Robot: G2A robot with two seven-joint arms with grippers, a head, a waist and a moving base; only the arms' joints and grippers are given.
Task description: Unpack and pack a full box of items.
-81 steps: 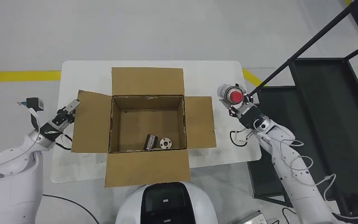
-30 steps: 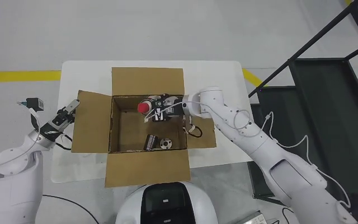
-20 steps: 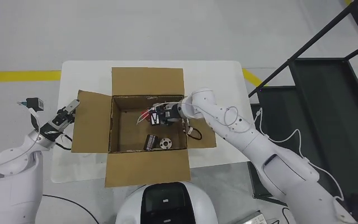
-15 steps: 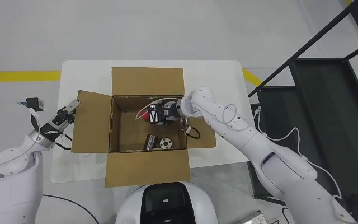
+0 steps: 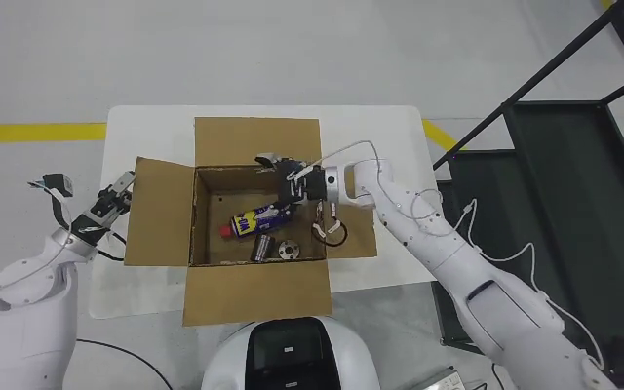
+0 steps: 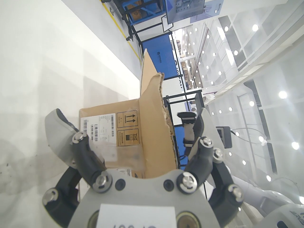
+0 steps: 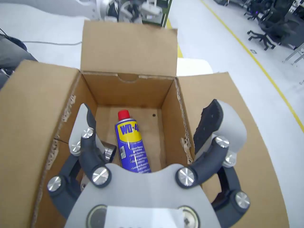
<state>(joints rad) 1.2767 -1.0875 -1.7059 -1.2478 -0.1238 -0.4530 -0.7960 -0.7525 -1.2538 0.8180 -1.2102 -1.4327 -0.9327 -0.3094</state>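
Observation:
An open cardboard box (image 5: 352,213) stands mid-table with its flaps spread. On its floor lies a blue spray can with a red cap (image 5: 252,222) (image 7: 131,143), beside a metal cylinder (image 5: 262,247) and a metal flange disc (image 5: 289,250). My right gripper (image 5: 276,182) (image 7: 147,112) hangs open over the box's far right part, above the can and apart from it. My left gripper (image 5: 117,192) (image 6: 129,119) is open and holds nothing, just outside the box's left flap (image 6: 152,110).
The white table (image 5: 390,136) has bare strips left and right of the box. A dark metal rack (image 5: 556,185) stands close off the table's right side. A yellow line (image 5: 49,132) runs along the floor behind.
My right arm carried the spray can from the table's right side into the box and let go; the can now lies on the box floor. The left gripper barely shifted.

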